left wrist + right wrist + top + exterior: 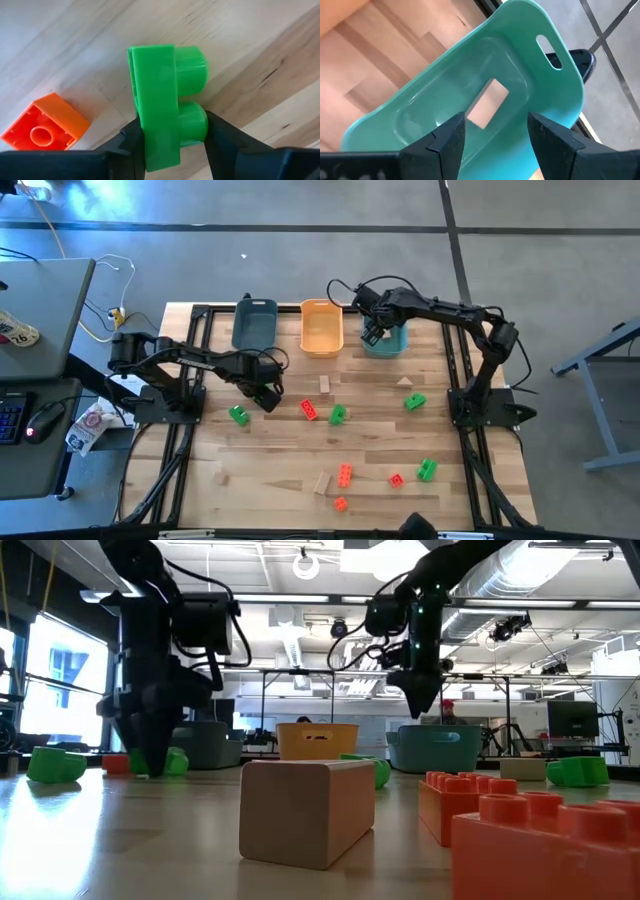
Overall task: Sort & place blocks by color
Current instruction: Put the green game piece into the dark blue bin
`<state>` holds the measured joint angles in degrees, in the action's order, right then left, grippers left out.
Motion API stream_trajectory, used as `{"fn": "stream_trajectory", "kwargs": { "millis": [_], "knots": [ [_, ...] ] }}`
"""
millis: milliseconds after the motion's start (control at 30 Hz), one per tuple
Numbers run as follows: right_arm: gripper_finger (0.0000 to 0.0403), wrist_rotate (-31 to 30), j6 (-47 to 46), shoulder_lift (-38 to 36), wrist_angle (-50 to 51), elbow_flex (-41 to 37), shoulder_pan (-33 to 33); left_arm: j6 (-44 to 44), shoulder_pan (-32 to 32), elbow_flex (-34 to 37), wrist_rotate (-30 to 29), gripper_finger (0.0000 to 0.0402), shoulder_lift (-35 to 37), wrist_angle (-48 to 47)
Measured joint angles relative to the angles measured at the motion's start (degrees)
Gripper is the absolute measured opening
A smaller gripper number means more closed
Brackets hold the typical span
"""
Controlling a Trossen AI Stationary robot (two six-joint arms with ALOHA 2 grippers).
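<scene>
Looking from above, we see the left gripper (268, 398) low over the table (260, 470), left of the middle. In its wrist view its fingers (131, 142) are closed on a green block (162, 105), one on each side, with the studs pointing sideways; whether the block touches the wood, we cannot tell. A red block (42, 125) lies near it on the table.

The right gripper (374, 332) hangs above the light teal bin (390, 345) at the far edge. Its fingers (447, 137) stand apart and hold nothing. Inside this bin lies one tan block (487, 102), flat on the bottom.

An orange bin (322, 327) stands beside the teal one, and a darker teal bin (254, 323) is further left.

Other blocks are spread on the table: green ones (239, 415), (338, 414), (414, 401) and (427, 470); red ones (309, 409), (344, 474), (396, 479) and (340, 503); tan ones (324, 384), (322, 483), a small one (405, 382) near the right arm and another (220, 477) at the left. All are well apart from the bins.
</scene>
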<state>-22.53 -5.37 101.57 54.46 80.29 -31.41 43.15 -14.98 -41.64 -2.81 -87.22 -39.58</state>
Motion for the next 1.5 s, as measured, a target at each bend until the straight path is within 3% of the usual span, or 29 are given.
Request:
{"fn": "stream_trajectory", "kwargs": {
  "millis": [333, 633, 767, 967, 1167, 1500],
  "knots": [
    [0.0199, 4.9, -2.1, -6.4, 3.1, 0.0, 4.6, -6.3, 0.0, -1.5, -0.5, 0.0115, 2.2, 0.8],
    [0.0199, 12.0, -1.8, -7.8, 6.8, 0.0, 8.3, -11.8, -0.4, -5.8, -6.0, 0.0046, 7.2, 0.8],
    [0.0199, 12.1, -2.3, -7.8, 8.3, 0.0, 9.9, -12.3, -1.8, -6.2, -6.4, 0.0023, 9.0, 0.7],
    [0.0199, 12.1, -3.6, -7.8, 9.4, 0.0, 11.8, -12.8, -3.6, -6.2, -6.4, 0.0019, 9.6, 0.6],
    [0.0199, 12.0, -3.8, -7.8, 9.6, 0.0, 12.8, -17.4, -3.9, -6.2, -6.0, 0.0052, 9.6, 0.6],
    [0.0199, 11.8, -4.9, -7.8, 9.6, 0.0, 13.2, -17.9, -3.9, -6.2, -4.5, 0.0164, 9.6, 1.3]
  ]
}}
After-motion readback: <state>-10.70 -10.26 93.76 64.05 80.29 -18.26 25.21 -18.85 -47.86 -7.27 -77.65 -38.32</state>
